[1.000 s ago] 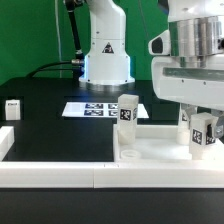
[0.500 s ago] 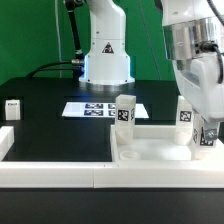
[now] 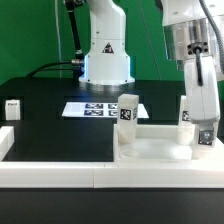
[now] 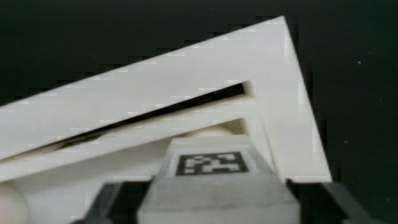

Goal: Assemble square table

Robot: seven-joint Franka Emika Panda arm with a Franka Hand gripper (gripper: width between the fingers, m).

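Note:
The white square panel (image 3: 152, 150) lies on the black table at the exterior view's right, against the front rail. One tagged white leg (image 3: 127, 113) stands upright on its left side. A second leg (image 3: 187, 112) stands upright at its right, right beside my gripper (image 3: 206, 135). My gripper is opening around a tagged white leg (image 4: 214, 172), upright on a corner of the panel (image 4: 214, 80). The fingers (image 4: 125, 203) are easing off both sides of it. In the exterior view the arm hides most of that leg.
A long low white border rail (image 3: 60, 172) runs along the front. The marker board (image 3: 98, 109) lies before the robot base (image 3: 106, 55). Another small tagged white piece (image 3: 13, 108) stands at the exterior view's far left.
My wrist has turned about its upright axis over the panel's right corner, with the leg now being let go. The other legs and the panel have shifted slightly.

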